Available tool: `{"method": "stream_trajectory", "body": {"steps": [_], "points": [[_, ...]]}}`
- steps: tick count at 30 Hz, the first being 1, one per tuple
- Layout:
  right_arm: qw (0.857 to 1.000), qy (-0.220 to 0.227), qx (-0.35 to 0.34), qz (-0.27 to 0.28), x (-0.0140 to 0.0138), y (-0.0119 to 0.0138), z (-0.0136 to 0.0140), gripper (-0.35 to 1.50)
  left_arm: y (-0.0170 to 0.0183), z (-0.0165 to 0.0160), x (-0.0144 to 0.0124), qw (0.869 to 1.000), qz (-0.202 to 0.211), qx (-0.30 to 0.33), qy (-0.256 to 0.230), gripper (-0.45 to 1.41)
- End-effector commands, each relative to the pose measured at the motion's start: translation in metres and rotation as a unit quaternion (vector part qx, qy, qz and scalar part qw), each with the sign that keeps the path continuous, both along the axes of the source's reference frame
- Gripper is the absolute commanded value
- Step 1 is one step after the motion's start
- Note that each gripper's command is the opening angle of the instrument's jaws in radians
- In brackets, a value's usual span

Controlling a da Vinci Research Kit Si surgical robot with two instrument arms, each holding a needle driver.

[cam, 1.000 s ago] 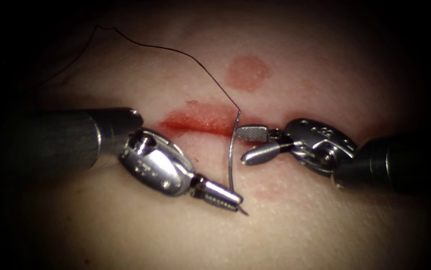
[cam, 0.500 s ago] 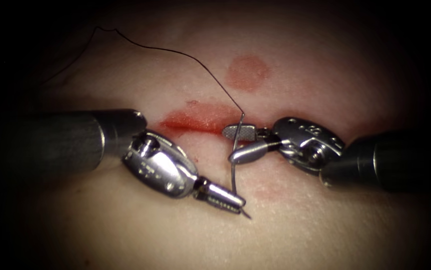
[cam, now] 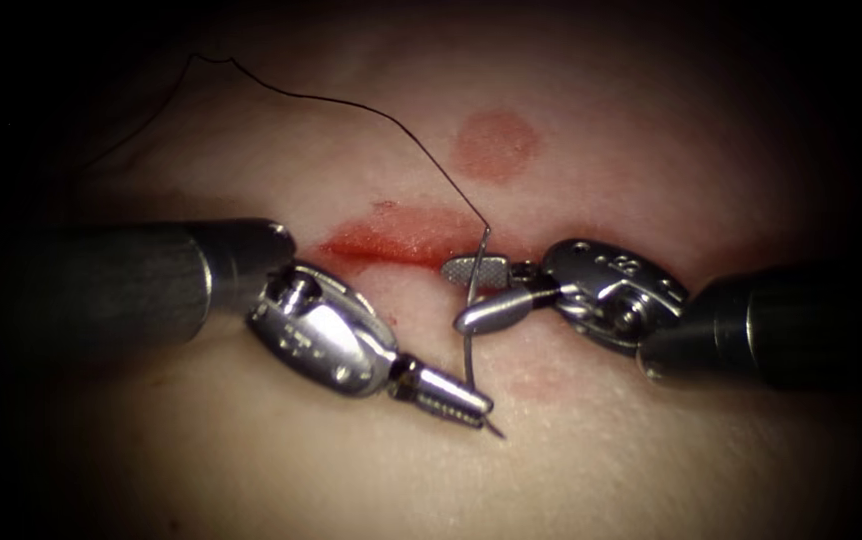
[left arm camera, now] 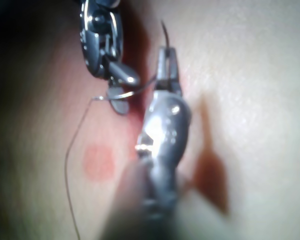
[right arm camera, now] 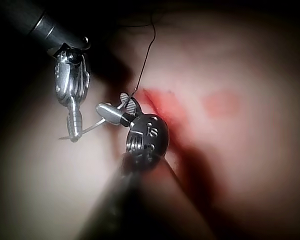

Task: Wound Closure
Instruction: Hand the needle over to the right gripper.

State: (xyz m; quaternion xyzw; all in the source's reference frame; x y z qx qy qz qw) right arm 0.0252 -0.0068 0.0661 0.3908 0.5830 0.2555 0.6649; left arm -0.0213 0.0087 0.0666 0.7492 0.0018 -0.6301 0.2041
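Tissue [cam: 591, 440], pale pork belly, spans the endoscope view, w/ a horizontal cut [cam: 401, 240] across the middle, wet w/ red fluid. Left arm's hand [cam: 451, 402] enters from the picture's left, below the cut; jaws closed on the needle [cam: 469, 330] near its pointed end, the tip poking out just past them. Needle is out of the tissue, its long axis running roughly vertical, up from the left hand to the cut line. Right arm's hand [cam: 476, 292] enters from the right; jaws parted and straddling the needle's upper shaft, one each side, not visibly clamped. So the needle lies directly btwn the right jaws, w/ the left hand at the opposite end. Thread [cam: 371, 108] leaves the needle's top end and trails up-left over the tissue. Left wrist view shows the needle's curve [left arm camera: 135, 91] passing across the right hand's parted jaws; endoscope view flattens that curve to a near-straight line.
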Motion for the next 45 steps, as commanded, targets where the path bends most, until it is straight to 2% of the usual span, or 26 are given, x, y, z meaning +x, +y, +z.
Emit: {"method": "stream_trajectory", "body": {"steps": [1,17,20,24,28,43,44,45], "points": [[1.000,0.001,0.004,-0.002,0.0006,-0.0006,0.0006,0.86,-0.0002,0.0007,-0.0007,1.000,0.001,0.000,0.000,-0.35],[1.000,0.004,0.008,-0.007,0.0006,-0.0010,0.0005,0.66,-0.0003,0.0006,-0.0007,1.000,0.001,0.000,0.000,-0.35],[1.000,0.005,0.008,-0.008,0.0005,-0.0010,0.0005,0.41,-0.0003,0.0006,-0.0008,1.000,0.000,0.000,0.000,-0.35],[1.000,0.008,0.009,-0.009,0.0003,-0.0009,0.0005,-0.08,-0.0004,0.0005,-0.0009,1.000,0.000,0.000,0.000,-0.35],[1.000,0.011,0.011,-0.006,0.0003,-0.0004,0.0004,-0.35,-0.0007,0.0007,-0.0013,1.000,0.000,-0.002,0.001,-0.35],[1.000,0.018,0.014,0.000,-0.0003,0.0001,-0.0001,-0.35,-0.0004,0.0005,-0.0014,1.000,0.003,0.002,-0.002,-0.35],[1.000,0.018,0.014,0.004,-0.0004,0.0002,-0.0002,-0.35,0.0000,0.0005,-0.0013,1.000,0.005,0.017,0.001,-0.16],[1.000,0.017,0.014,0.005,-0.0004,0.0002,-0.0002,-0.35,0.0004,0.0004,-0.0012,0.999,0.003,0.035,0.009,0.11]]}}
